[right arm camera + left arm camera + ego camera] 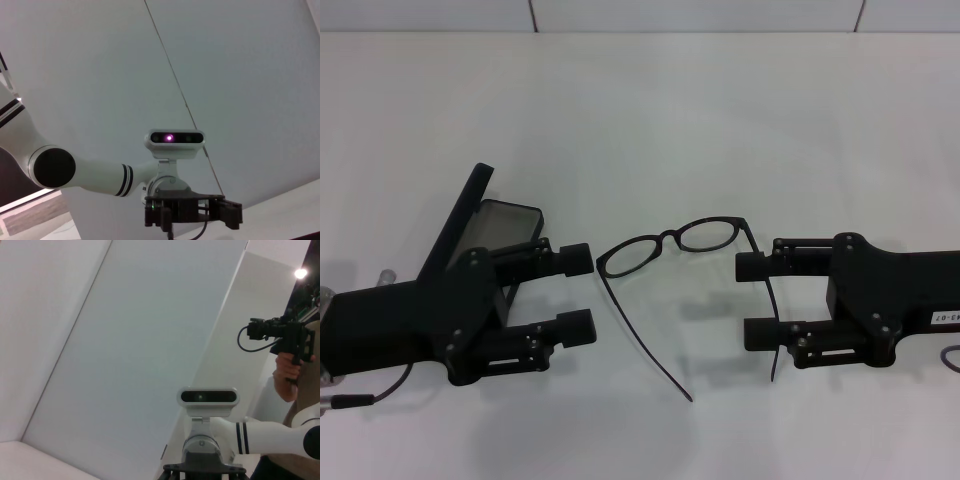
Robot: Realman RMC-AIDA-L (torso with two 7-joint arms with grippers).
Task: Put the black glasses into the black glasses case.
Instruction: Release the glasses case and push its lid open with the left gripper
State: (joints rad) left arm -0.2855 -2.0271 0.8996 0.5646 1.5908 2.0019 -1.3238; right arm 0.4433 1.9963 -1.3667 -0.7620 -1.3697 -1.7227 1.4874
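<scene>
The black glasses (670,243) lie unfolded on the white table (640,120) in the head view, lenses toward the far side and both temple arms stretched toward me. The black glasses case (470,222) stands open at the left, lid raised and grey lining showing, partly hidden by my left arm. My left gripper (582,293) is open and empty, just left of the glasses and in front of the case. My right gripper (754,299) is open on the right; the glasses' right temple arm (768,320) runs well below its fingertips. They do not touch it.
The wrist views look upward at pale walls. The left wrist view shows my right arm (260,435) and a person holding a camera (285,335). The right wrist view shows my left arm (80,172).
</scene>
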